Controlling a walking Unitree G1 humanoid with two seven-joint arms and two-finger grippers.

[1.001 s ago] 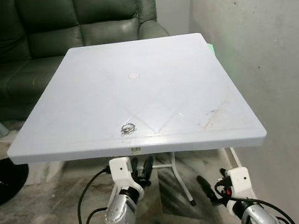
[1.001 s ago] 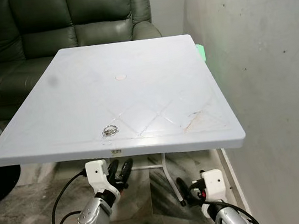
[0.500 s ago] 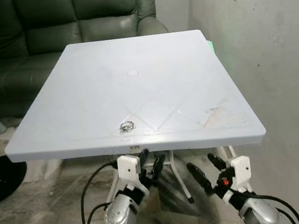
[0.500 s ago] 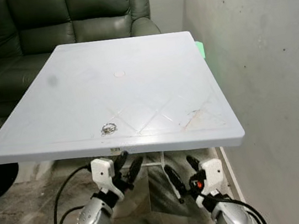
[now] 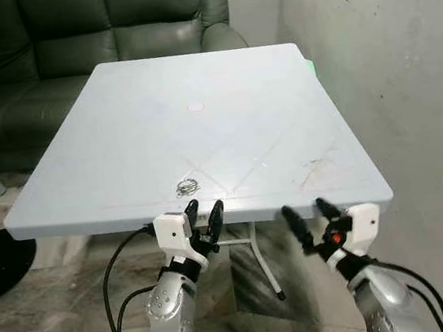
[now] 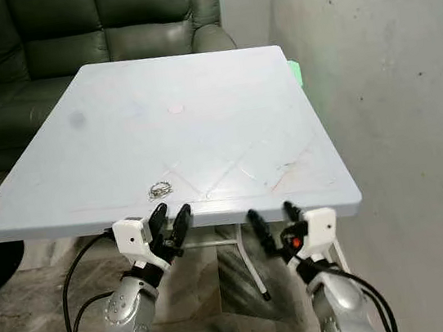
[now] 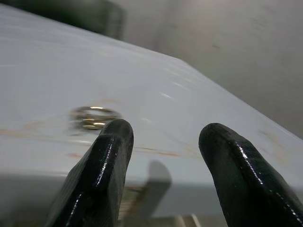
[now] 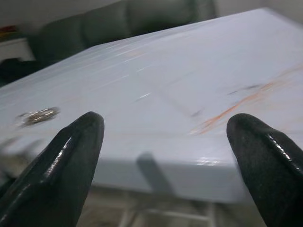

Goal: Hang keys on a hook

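1. Left eye view: a white table (image 5: 233, 73) stands before a dark green sofa (image 5: 111, 25), with a grey wall (image 5: 389, 68) on the right. The keys (image 5: 186, 186) lie flat on the table top, near its front edge and left of centre. The left gripper (image 5: 204, 215) is raised at that front edge, just in front of the keys, fingers parted. The right gripper (image 5: 310, 218) sits at the same edge, further right, fingers spread wide. A marble floor (image 5: 52, 313) shows beneath.

2. Right eye view: same layout. The keys (image 6: 159, 189) rest close beyond the left gripper (image 6: 171, 221), which is at the table edge. The right gripper (image 6: 274, 223) is well apart from the keys.

3. Left wrist view: two black fingers (image 7: 102, 170) stand apart with a clear gap. The keys (image 7: 92, 117) lie on the table beyond the edge, just past one fingertip, untouched.

4. Right wrist view: fingers (image 8: 66, 161) set far apart. The keys (image 8: 39, 115) show small and blurred, off to one side on the table. Orange-brown smears (image 8: 236, 101) mark the table top.
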